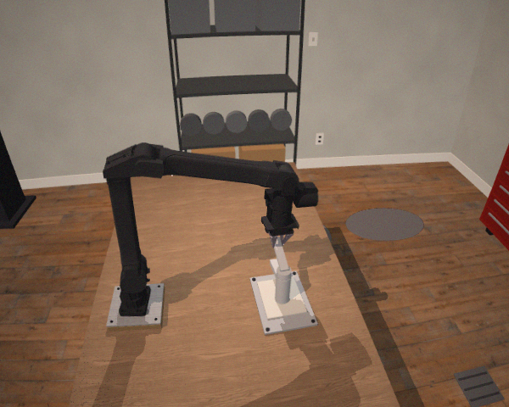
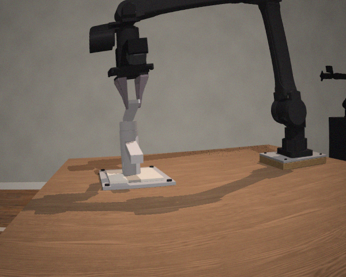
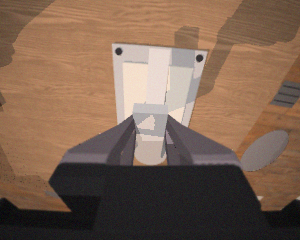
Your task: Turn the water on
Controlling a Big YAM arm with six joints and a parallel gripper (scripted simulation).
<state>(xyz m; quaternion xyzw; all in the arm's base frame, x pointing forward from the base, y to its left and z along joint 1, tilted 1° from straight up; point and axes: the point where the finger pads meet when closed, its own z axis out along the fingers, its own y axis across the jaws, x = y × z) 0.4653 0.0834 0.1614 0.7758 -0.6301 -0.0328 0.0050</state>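
Observation:
The tap (image 2: 128, 149) is a pale grey post on a grey base plate (image 2: 135, 178) on the wooden table. Its spout (image 2: 134, 153) juts out low towards the front. Its lever (image 2: 131, 110) rises steeply from the top of the post, nearly upright with a slight tilt. My gripper (image 2: 132, 103) points straight down above the tap and is shut on the lever's top end. The tap also shows in the top view (image 1: 283, 284), with the gripper (image 1: 280, 242) on the lever (image 1: 282, 258). In the wrist view, the fingers flank the lever's end (image 3: 150, 122).
The arm's base (image 1: 135, 304) is bolted to the table left of the tap. A shelf rack (image 1: 236, 83) stands at the back wall. A red drawer cabinet (image 1: 506, 210) stands at the right, off the table. A black stand (image 2: 343, 143) is behind the arm's base.

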